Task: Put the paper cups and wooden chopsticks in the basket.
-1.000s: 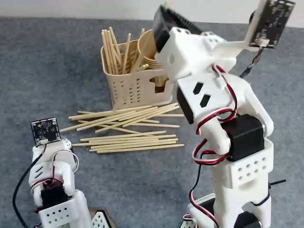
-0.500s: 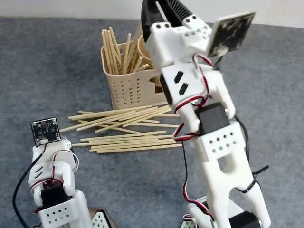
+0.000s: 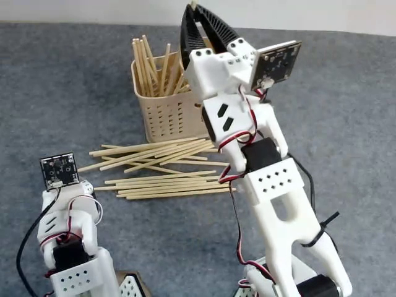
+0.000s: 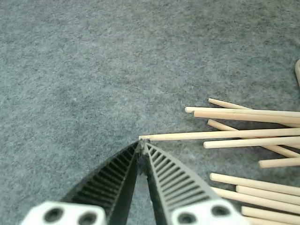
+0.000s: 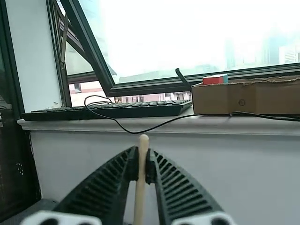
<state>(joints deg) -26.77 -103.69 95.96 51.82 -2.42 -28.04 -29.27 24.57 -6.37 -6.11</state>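
Right end effector (image 3: 197, 18) is at the upper middle of the high view, raised above the right side of the basket (image 3: 167, 117) with its black jaws pointing up and away. In the right wrist view the right end effector (image 5: 142, 157) is clamped on a single chopstick (image 5: 143, 140). The stick lies lengthwise between the jaws, with its rounded end poking out just past the tips.

The basket stands on the grey table (image 3: 74, 74) and holds a bundle of upright chopsticks (image 3: 147, 62), several of them leaning over its upper-left rim. A pile of chopsticks (image 3: 167, 179) lies loose on the table just below the basket, so that part of the task looks far from done.

Low in the left wrist view, the left end effector (image 4: 141, 146) has its jaws pressed together on nothing. The tips sit at the near end of one loose stick (image 4: 215, 136).

The main risk appears to be the release. Because the stick runs along the jaws rather than across them, it could hang up when they part, or slide back down the arm's side and miss the basket. If it drops from this height, it may strike the standing bundle and bounce out. The big white wrist is close above the basket's rim, and a careless descent could tip the basket and spill it. A twitch of the left tips would also scatter the pile.
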